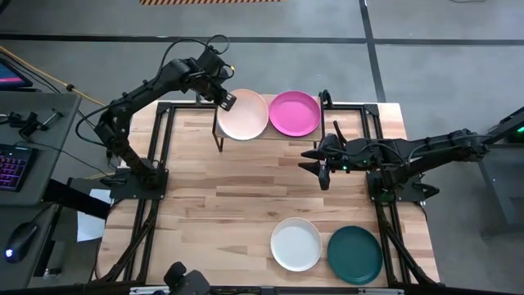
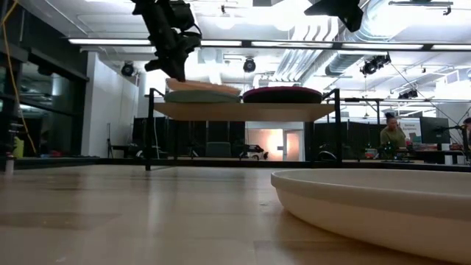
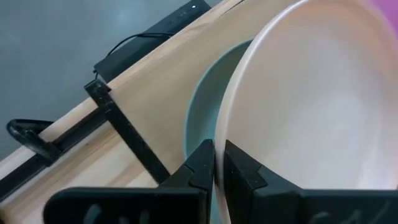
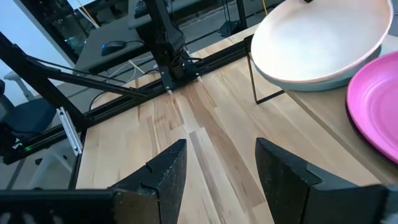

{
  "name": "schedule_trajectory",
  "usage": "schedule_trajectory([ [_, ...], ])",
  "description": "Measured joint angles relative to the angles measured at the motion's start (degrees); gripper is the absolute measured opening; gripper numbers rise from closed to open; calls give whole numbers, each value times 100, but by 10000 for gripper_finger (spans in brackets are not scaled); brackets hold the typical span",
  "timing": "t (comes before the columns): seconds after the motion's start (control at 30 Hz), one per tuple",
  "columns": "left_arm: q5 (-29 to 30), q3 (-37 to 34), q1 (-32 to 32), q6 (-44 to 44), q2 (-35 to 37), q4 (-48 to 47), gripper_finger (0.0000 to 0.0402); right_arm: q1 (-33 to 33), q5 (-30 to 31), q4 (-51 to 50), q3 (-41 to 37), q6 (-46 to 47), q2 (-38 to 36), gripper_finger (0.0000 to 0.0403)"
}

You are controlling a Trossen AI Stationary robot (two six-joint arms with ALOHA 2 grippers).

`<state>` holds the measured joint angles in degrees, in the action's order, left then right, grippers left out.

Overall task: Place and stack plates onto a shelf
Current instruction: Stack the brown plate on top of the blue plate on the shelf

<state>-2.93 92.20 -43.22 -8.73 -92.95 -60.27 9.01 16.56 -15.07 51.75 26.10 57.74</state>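
The left hand (image 1: 227,100) is up at the back of the table (image 1: 229,205), over the shelf (image 2: 243,110), and its two fingers are pinched tight on the rim of the peach plate (image 1: 244,114). That plate sits on the left side of the shelf, on top of a light blue-teal plate (image 3: 202,106) that peeks out from under it. In the low view the peach plate looks a bit tipped, with the held edge higher. To do this step well, I think the hand should lower the edge slowly until the peach plate lies flat and lines up with the plate below, then let go gently and lift straight up so nothing slides. The magenta pink plate (image 1: 295,113) is just beside it on the right side of the shelf, so the hand should not bump it. The right hand (image 1: 320,162) waits over the middle of the table with its fingers partly open and nothing in them. Now count: I can see six plates. Four are on the shelf. Two are on the table near the front, a white plate (image 1: 295,244) and a dark teal plate (image 1: 354,254), side by side. There is one shelf and two hands.
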Motion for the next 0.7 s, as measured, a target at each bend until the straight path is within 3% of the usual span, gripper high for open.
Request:
schedule_trajectory([
  [0.5,75,0,20,190,0,68,22,1,4,4,0,-45,0,171],
  [0.7,48,0,20,192,0,98,69,0,7,4,0,-55,0,171],
])
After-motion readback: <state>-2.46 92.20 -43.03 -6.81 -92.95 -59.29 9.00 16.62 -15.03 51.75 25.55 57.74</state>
